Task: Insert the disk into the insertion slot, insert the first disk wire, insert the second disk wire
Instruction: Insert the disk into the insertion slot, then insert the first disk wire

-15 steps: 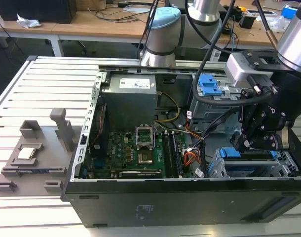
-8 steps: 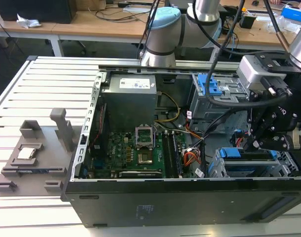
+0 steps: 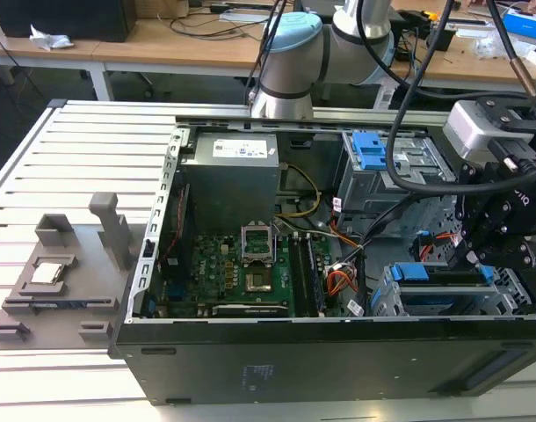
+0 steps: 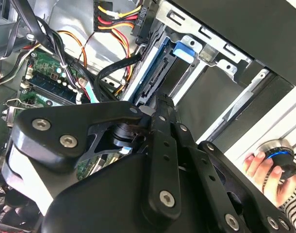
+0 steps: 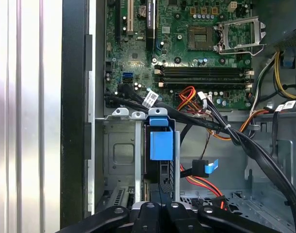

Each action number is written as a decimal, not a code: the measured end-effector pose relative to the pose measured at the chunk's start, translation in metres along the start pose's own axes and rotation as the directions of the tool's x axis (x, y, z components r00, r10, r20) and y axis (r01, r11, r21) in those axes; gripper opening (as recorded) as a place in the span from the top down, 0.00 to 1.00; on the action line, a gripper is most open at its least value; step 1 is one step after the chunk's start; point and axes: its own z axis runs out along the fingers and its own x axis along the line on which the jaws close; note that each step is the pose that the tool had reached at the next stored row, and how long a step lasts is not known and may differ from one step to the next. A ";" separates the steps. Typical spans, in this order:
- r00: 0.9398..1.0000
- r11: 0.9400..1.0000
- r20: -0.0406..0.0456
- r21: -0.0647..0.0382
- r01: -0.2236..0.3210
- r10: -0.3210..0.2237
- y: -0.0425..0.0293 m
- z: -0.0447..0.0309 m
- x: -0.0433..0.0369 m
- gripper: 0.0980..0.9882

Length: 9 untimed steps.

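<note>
The slatted table [image 3: 39,176] carries an open case [image 3: 294,360], with the arm [image 3: 290,61] reaching in from the far side. In the corner of the case at the exterior view's right is the slot [image 3: 393,303], a low grey cage. The disk [image 3: 426,274] already sits inside it, standing on edge, its blue carrier showing at the cage mouth. In the first wrist view the tool [image 5: 160,201] hangs right over the disk's end, in line with the carrier. Its own black links hide its tip, so I cannot tell what it may hold, though it is closed.

With the disk apparently home, I judge the work in hand to be the last push on it. A black wire with a blue tab [image 5: 205,167] lies loose just beside the disk, and a thick black bundle [image 5: 264,160] crosses the floor of the case nearby.

To do this well:
- Keep the closed tip square to the disk's connector edge [image 4: 153,82].
- Press straight along the disk's plane, because a tilted push would likely jam the disk or lever the carrier sideways in the cage.
- Keep the approach narrow so the links do not snag the orange and red wires [image 5: 187,94] or the bundle.
- Use light force, as the disk probably seats with little effort.

A person's hand [image 4: 264,170] rests on a knob outside the case.
</note>
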 end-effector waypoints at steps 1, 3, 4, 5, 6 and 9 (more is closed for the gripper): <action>1.000 1.000 0.000 0.000 0.000 0.000 0.0000 0.0000 0.0000 0.99; 1.000 1.000 0.000 0.000 0.000 0.000 0.0000 0.0000 0.0000 0.99; 1.000 1.000 0.000 0.000 0.000 0.000 0.0000 0.0000 0.0000 0.99; 1.000 1.000 0.000 0.000 0.000 0.000 -0.0001 0.0000 0.0000 0.99; 1.000 1.000 0.000 0.000 0.000 0.000 -0.0001 0.0000 0.0000 0.99; 1.000 1.000 0.000 0.000 0.000 0.000 -0.0002 0.0000 0.0000 0.99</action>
